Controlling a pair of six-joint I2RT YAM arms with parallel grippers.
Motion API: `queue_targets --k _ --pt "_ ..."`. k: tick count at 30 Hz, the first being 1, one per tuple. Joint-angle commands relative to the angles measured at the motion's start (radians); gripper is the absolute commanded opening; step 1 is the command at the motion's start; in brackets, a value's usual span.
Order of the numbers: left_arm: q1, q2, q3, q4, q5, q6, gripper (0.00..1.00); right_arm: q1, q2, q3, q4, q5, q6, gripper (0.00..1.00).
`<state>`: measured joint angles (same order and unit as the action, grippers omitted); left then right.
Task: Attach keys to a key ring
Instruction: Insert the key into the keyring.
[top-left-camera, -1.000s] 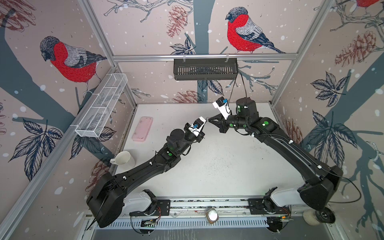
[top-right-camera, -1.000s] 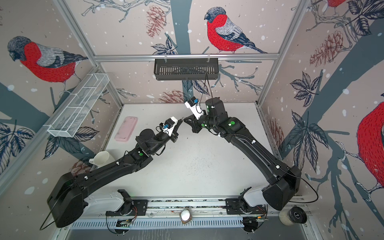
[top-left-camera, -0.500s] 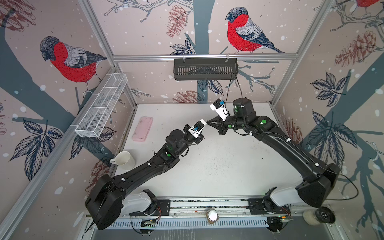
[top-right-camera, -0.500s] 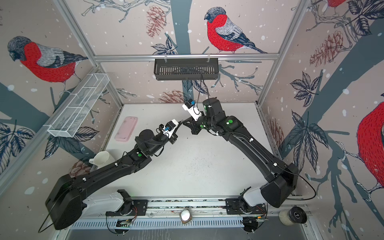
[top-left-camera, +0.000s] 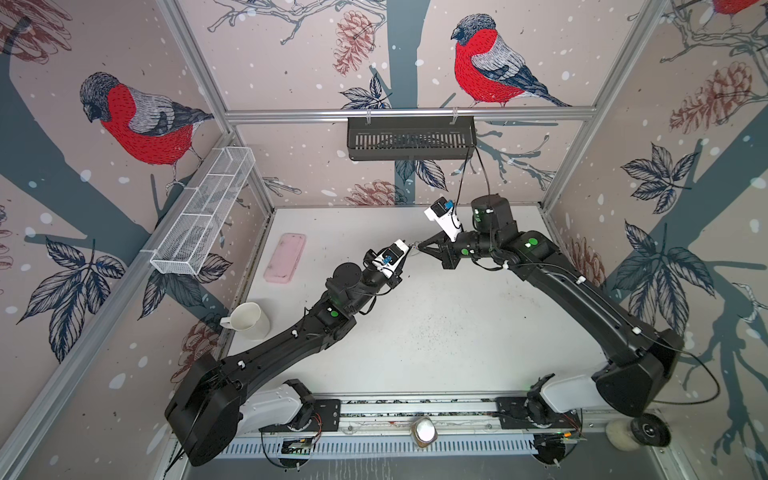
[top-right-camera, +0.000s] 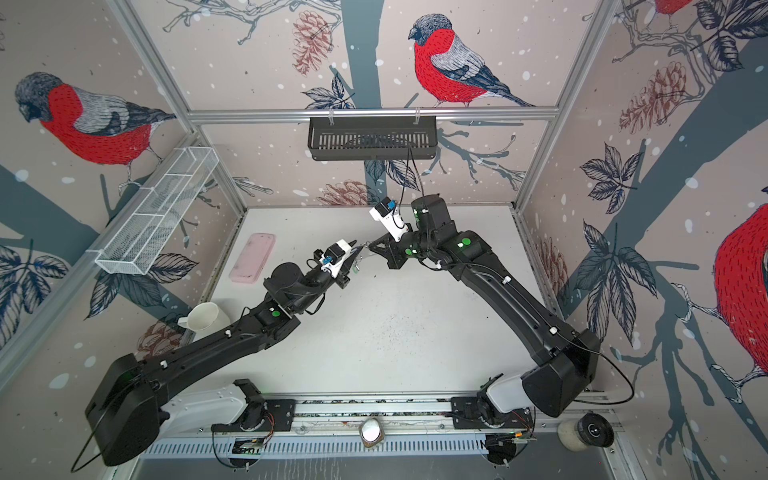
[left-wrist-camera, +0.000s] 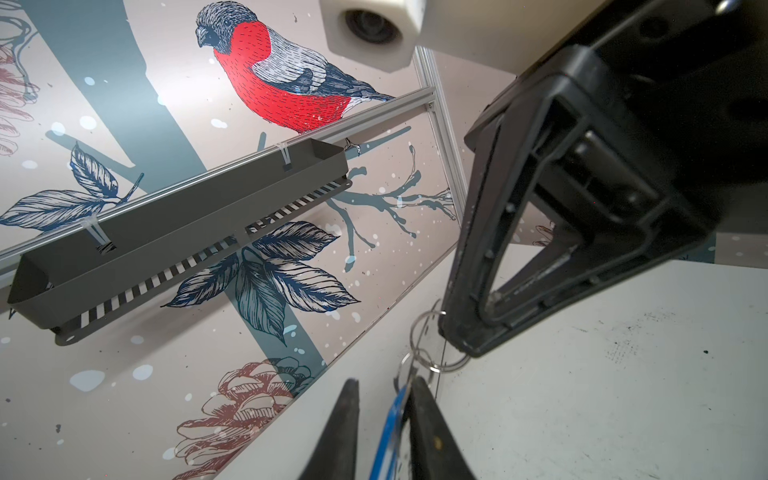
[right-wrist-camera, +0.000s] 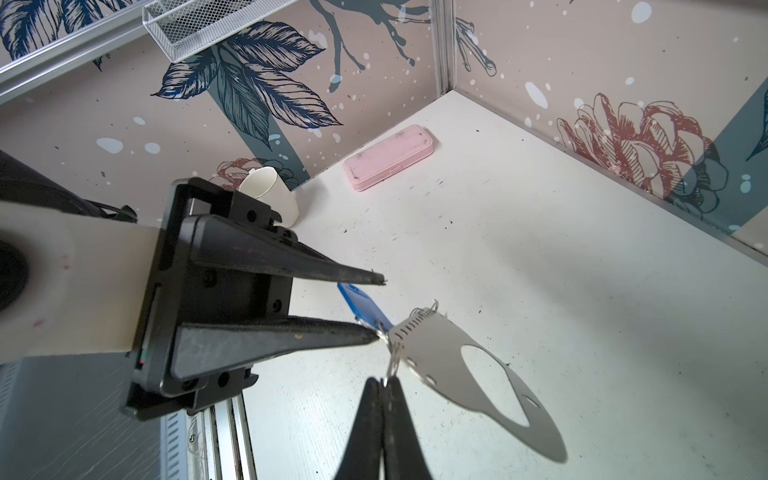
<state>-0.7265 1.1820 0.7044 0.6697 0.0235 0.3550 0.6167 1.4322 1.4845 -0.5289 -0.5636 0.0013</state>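
Observation:
Both grippers meet tip to tip above the back middle of the table. My right gripper (right-wrist-camera: 384, 380) is shut on a small wire ring; the key ring (right-wrist-camera: 432, 343), a thin grey plate with an oval cutout, hangs from that ring. The right gripper (top-left-camera: 420, 246) also shows in both top views. A key's blue tag (right-wrist-camera: 365, 307) hangs from the wire rings (left-wrist-camera: 428, 345). It sits between the spread fingers of my open left gripper (left-wrist-camera: 384, 380) and leans on one finger (left-wrist-camera: 424, 411). I cannot make out the key's metal blade.
A pink oblong case (top-left-camera: 286, 257) lies at the back left of the table and a white cup (top-left-camera: 249, 320) stands at the left edge. A black basket (top-left-camera: 411, 139) hangs on the back wall and a white wire basket (top-left-camera: 203, 216) on the left wall.
My left gripper's jaws have come apart and let go of the blue tag, which now hangs from the rings. The right gripper stays shut on its ring and has shifted slightly.

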Motion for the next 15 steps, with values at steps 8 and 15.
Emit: queue_targets --k 8,15 --pt "0.004 -0.015 -0.046 0.086 -0.013 -0.037 0.24 -0.002 0.045 0.047 -0.111 -0.033 0.028 0.00" --pt "0.006 -0.031 -0.083 0.093 0.006 -0.044 0.24 0.000 0.089 0.083 -0.209 -0.019 0.036 0.00"
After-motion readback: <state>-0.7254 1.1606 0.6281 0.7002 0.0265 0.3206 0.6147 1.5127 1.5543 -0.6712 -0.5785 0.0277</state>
